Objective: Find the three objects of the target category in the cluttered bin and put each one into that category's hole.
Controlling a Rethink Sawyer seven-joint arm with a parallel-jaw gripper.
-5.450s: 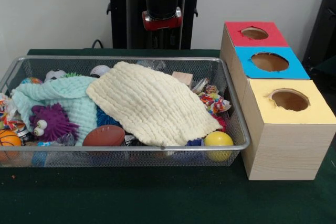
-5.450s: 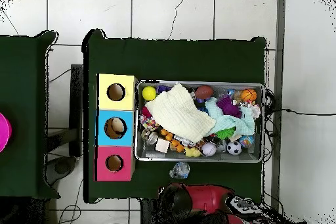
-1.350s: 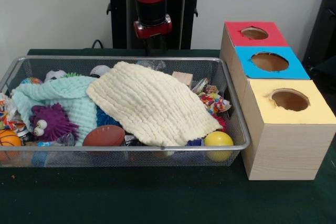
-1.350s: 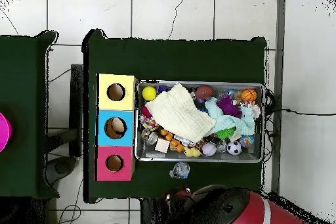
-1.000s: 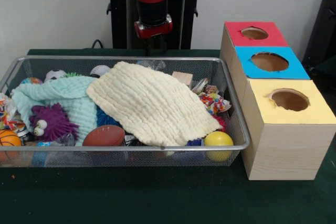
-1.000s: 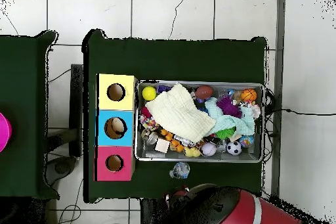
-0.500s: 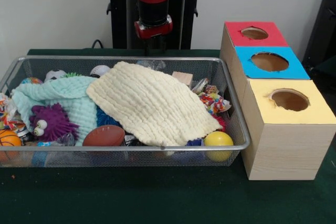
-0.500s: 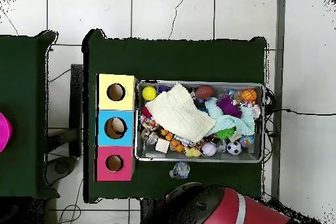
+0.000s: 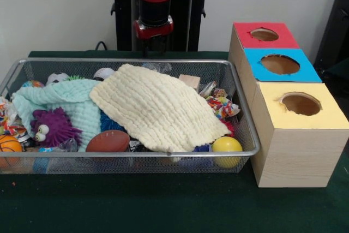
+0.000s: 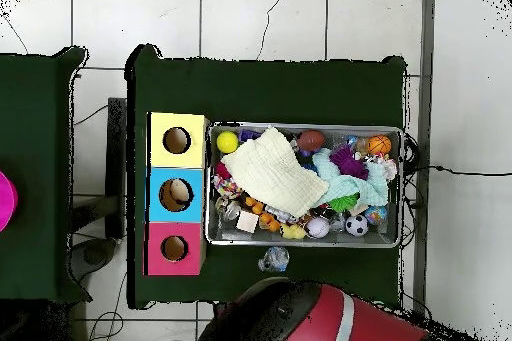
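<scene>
Searching step, nothing picked yet by the look of it. Red-and-black arm's gripper (image 9: 152, 45) hangs low over the table beyond the far rim of the silver wire-mesh bin (image 9: 163, 153), behind the clutter; can't tell if it's wide or narrow, tips lost against the dark pedestal. Target category unknown from the task line.

Big cream quilted cloth (image 9: 158, 105) covers mid-bin, mint green cloth (image 9: 71, 102) beside it on the side away from the boxes. Balls poke out round the edges: yellow ball (image 9: 227, 148), brown football (image 9: 108, 141), orange basketball (image 9: 8, 145), purple spiky toy w/ eyes (image 9: 52, 125).

Boxes w/ holes just beside the bin: red-top (image 9: 264, 34), blue-top (image 9: 280, 64), yellow-top (image 9: 301, 103).

Next, IMO: descend onto the cream cloth, pinch + drag it off to expose what's under. Risk: snagging both cloths.
</scene>
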